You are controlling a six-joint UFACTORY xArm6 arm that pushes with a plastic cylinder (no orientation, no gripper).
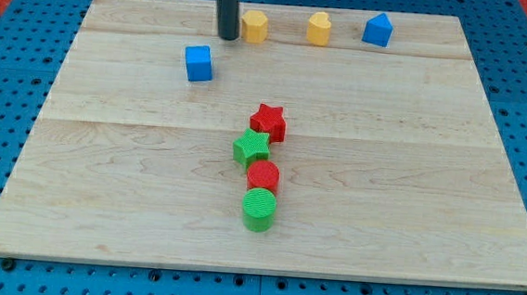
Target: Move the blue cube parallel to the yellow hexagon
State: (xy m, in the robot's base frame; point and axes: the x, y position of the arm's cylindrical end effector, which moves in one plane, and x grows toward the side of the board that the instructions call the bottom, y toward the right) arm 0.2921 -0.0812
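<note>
Presently, camera view: my tip [227, 37] rests on the wooden tabletop [429, 178] near the view's top edge. There is no claw on this rod, so no state to tell. The yellow hexagon [254, 25] sits just beside my tip, to the view's right. The blue cube [198, 63] lies near, below and slightly left of my tip. Further right of my tip along the top: a yellow block [319, 28] and a blue block [378, 30]. Well below my tip stand a red star [268, 122], green star [251, 148], red cylinder [262, 176] and green cylinder [259, 209], in a touching column. No writing can be read.
</note>
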